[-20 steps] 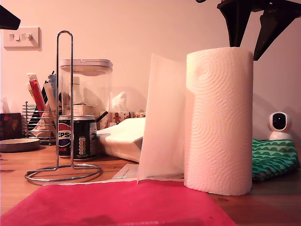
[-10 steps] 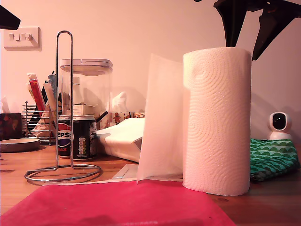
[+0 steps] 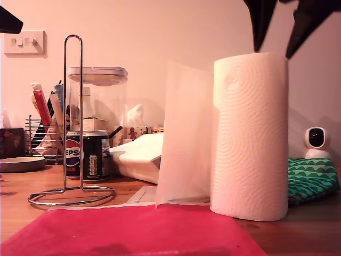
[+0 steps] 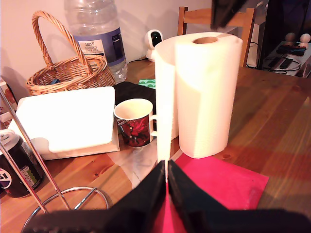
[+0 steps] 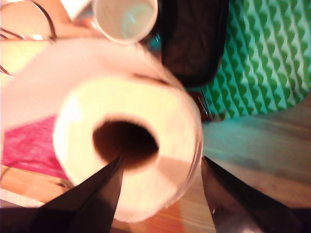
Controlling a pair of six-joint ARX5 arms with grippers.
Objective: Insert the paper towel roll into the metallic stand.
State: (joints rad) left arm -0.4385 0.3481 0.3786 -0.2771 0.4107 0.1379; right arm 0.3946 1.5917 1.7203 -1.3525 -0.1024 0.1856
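Overhead, my second gripper (image 5: 160,194) spreads its fingers astride the paper towel roll (image 3: 249,136), while my first gripper (image 4: 167,187) pinches its loose sheet (image 3: 186,133).

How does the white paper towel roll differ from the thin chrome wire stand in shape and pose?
The white paper towel roll is a thick, solid-looking cylinder; the thin chrome wire stand is a narrow open loop on a ring base. The roll has a loose sheet hanging beside it; the stand is bare. Both stand upright on the wooden table.
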